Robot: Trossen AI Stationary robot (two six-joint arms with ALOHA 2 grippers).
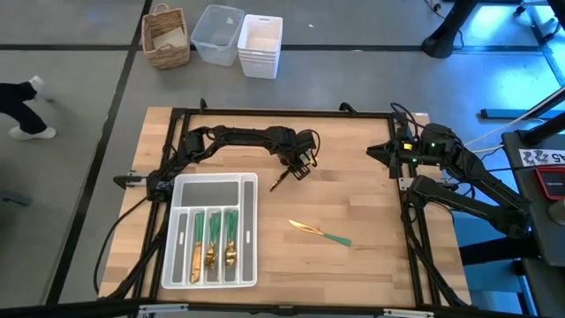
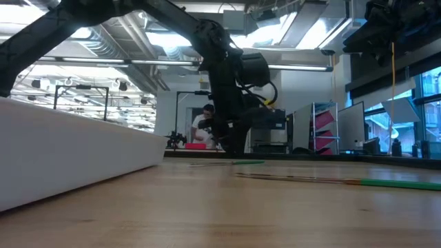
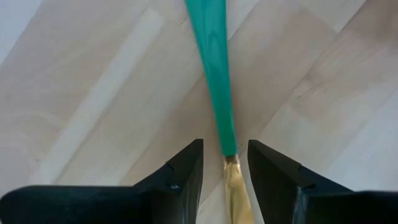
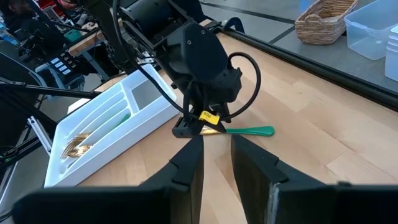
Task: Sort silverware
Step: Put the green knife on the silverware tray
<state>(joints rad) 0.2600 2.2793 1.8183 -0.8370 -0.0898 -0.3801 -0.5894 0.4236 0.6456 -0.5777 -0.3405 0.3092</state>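
Observation:
My left gripper [image 3: 225,163] is open and points down over one piece of silverware [image 3: 214,74] lying flat on the table. Its fingers stand on either side of the spot where the green handle meets the gold head, with a gap on both sides. The right wrist view shows the same gripper [image 4: 200,126] above this piece [image 4: 252,130]. A second piece [image 1: 320,232], gold blade and green handle, lies flat to the right of the white tray [image 1: 181,190]. Several more pieces [image 1: 212,238] lie in the tray's long compartments. My right gripper [image 4: 216,152] is open and waits near the table's right edge.
The white tray sits at the table's near left, and its wall [image 2: 76,162] fills the left of the low view. Beyond the far edge stand a wicker basket [image 1: 166,35] and clear and white bins [image 1: 238,40]. Bare wood lies between the two loose pieces.

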